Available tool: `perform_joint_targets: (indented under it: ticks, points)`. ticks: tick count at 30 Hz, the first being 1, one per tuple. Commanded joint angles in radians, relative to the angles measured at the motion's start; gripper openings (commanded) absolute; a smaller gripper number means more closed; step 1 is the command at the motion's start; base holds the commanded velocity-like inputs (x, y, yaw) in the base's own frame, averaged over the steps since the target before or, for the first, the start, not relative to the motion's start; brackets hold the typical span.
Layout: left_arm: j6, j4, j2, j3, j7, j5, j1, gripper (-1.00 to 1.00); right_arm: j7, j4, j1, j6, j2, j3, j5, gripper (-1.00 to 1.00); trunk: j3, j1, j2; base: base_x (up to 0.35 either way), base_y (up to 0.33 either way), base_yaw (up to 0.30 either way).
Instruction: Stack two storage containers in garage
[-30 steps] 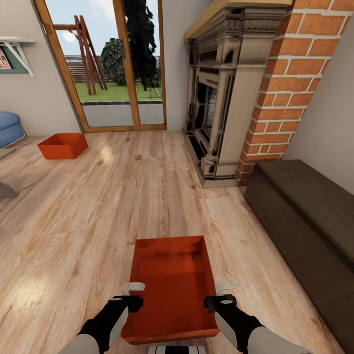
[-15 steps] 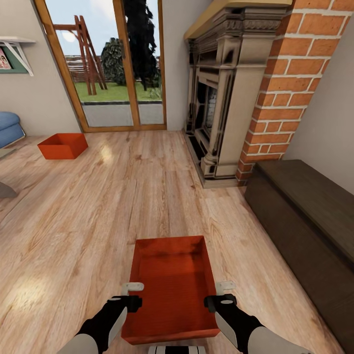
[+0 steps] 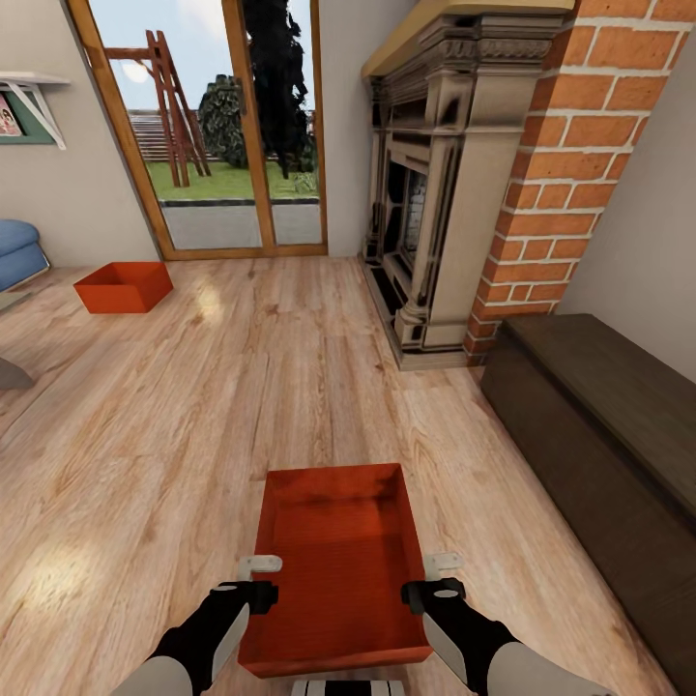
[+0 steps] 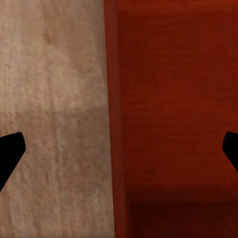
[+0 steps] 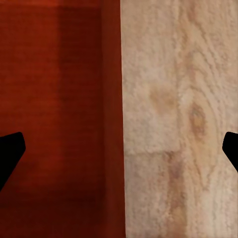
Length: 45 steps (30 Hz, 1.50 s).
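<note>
One orange-red storage container (image 3: 338, 561) sits on the living room's wood-plank floor right in front of me. My left gripper (image 3: 259, 577) is open over the container's left wall, and my right gripper (image 3: 437, 575) is open over its right wall. In the left wrist view the left gripper (image 4: 119, 153) has its dark fingertips (image 4: 10, 151) spread wide, with the container wall (image 4: 115, 124) between them. The right gripper (image 5: 119, 153) straddles the opposite wall (image 5: 113, 124) the same way. The second storage container (image 3: 123, 287) stands far off at the left by the glass door.
A brick fireplace (image 3: 454, 184) rises ahead on the right. A low dark wooden bench (image 3: 599, 435) runs along the right wall. The blue sofa (image 3: 17, 253) pokes in at the left edge. Bare wood floor (image 3: 242, 387) stretches between the two containers.
</note>
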Motion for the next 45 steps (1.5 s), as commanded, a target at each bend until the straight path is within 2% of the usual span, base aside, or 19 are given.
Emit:
perform_joint_targets:
  ticks: [1, 17, 18, 19, 45]
  points:
    - [0.006, -0.002, 0.0, 0.001, 0.003, -0.001, 0.0, 1.0, -0.007, -0.002, 0.0, 0.006, -0.001, 0.008, -0.005, 1.0, -0.001, 0.0, 0.0, 0.0, 0.0, 0.0]
    - [0.008, 0.024, 0.002, 0.002, 0.003, 0.001, 0.0, 1.0, -0.004, -0.002, 0.0, 0.004, -0.001, 0.008, -0.005, 1.0, -0.001, 0.0, 0.0, 0.0, 0.0, 0.0]
    - [0.008, 0.024, 0.002, 0.002, 0.003, 0.0, 0.0, 1.0, -0.004, -0.002, 0.0, 0.003, -0.001, 0.008, -0.005, -1.0, -0.001, 0.0, 0.0, 0.0, 0.0, 0.0]
    - [0.008, 0.025, 0.003, 0.002, 0.003, 0.0, 0.0, -1.0, -0.004, -0.002, 0.0, 0.002, -0.001, 0.009, -0.005, -1.0, -0.001, 0.0, 0.0, 0.0, 0.0, 0.0]
    - [0.005, 0.01, 0.003, 0.002, 0.001, -0.004, 0.0, -1.0, -0.004, -0.001, 0.0, -0.003, -0.008, 0.007, -0.005, -1.0, -0.001, 0.0, 0.0, 0.0, 0.0, 0.0]
